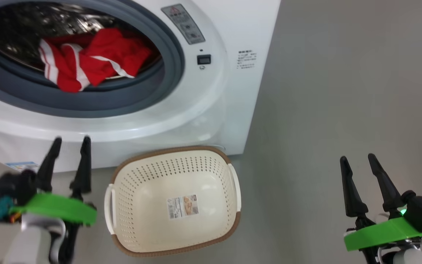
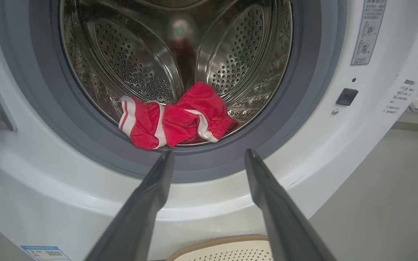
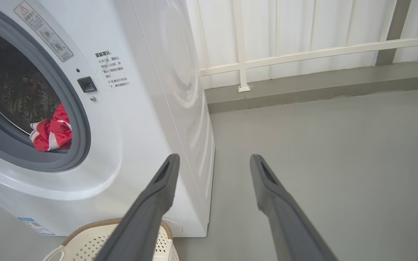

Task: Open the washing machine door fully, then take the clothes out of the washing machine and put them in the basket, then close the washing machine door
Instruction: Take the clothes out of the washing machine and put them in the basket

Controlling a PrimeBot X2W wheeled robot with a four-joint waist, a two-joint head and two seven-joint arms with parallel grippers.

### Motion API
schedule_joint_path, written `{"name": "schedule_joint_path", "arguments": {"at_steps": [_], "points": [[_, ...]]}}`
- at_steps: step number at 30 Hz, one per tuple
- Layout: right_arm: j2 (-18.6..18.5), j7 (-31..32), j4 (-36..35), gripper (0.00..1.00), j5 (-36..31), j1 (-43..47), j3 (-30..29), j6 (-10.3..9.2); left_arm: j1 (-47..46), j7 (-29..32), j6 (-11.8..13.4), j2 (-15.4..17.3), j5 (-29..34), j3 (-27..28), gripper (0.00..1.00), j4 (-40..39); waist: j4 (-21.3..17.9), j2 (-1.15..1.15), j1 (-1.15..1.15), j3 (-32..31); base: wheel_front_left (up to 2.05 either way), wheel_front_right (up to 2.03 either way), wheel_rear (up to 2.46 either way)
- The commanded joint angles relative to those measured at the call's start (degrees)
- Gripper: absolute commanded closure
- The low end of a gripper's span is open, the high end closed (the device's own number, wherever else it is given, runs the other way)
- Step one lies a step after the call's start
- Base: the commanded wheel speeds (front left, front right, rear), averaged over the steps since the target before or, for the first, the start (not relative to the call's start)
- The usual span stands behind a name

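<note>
Clothes (image 1: 93, 60): bright red thin fabric garments with white stripes, bunched at the front lip of the drum inside the washing machine (image 1: 233, 29), lower edge lying on its gasket.
Washing machine: big white front-loading washer; grey rubber gasket (image 1: 174, 55); perforated steel drum (image 2: 140, 54).
Basket (image 1: 174, 149): small cream-white perforated plastic basket, brown woven-look rim, white handles, label sticker inside; on the grey floor (image 1: 324, 110) just in front of the washing machine.
Left hand (image 1: 71, 139): two long dark fingers spread wide, holding nothing; before the washing machine, below its mouth.
Right hand (image 1: 357, 157): fingers spread wide, holding nothing; well right of the washing machine.
</note>
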Motion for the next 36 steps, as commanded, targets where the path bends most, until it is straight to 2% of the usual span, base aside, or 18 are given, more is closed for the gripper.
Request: {"name": "schedule_joint_path", "arguments": {"at_steps": [1,12,19,25,31,36], "points": [[-0.58,-0.37,-1.73,0.00,0.57,-1.90,1.65,0.28,-3.94,-0.28,0.09,2.47,0.41,1.04,0.00,1.07,-1.98,0.00,0.00,2.76,0.00,0.00,0.00],[-0.58,-0.37,-2.83,0.00,1.76,-5.49,3.05,0.28,-26.36,-0.28,0.09,8.87,-3.06,-7.74,0.00,20.91,-6.52,0.00,0.00,10.76,0.00,0.00,0.00],[-0.58,-0.37,-3.38,0.00,2.72,-7.15,4.00,0.28,-36.92,-0.28,0.09,13.64,-4.84,-12.49,0.00,29.25,-9.07,0.00,0.00,14.32,0.00,0.00,0.00],[-0.58,-0.37,-3.71,0.00,3.53,-8.36,5.16,0.28,-42.56,-0.28,0.73,18.14,0.26,-14.42,0.00,34.53,-11.20,0.00,0.00,16.63,0.00,0.00,0.00],[-0.58,-0.37,-4.14,0.00,4.02,-8.98,5.93,0.28,-44.94,-0.28,1.82,20.03,5.62,-16.31,0.00,35.66,-12.59,0.00,0.00,18.32,0.00,0.00,0.00],[-0.58,-0.37,-4.31,0.00,4.46,-9.56,6.38,0.28,-46.60,-0.28,5.18,20.99,8.52,-16.23,0.00,34.59,-13.14,0.00,0.00,19.63,0.00,0.00,0.00]]}}
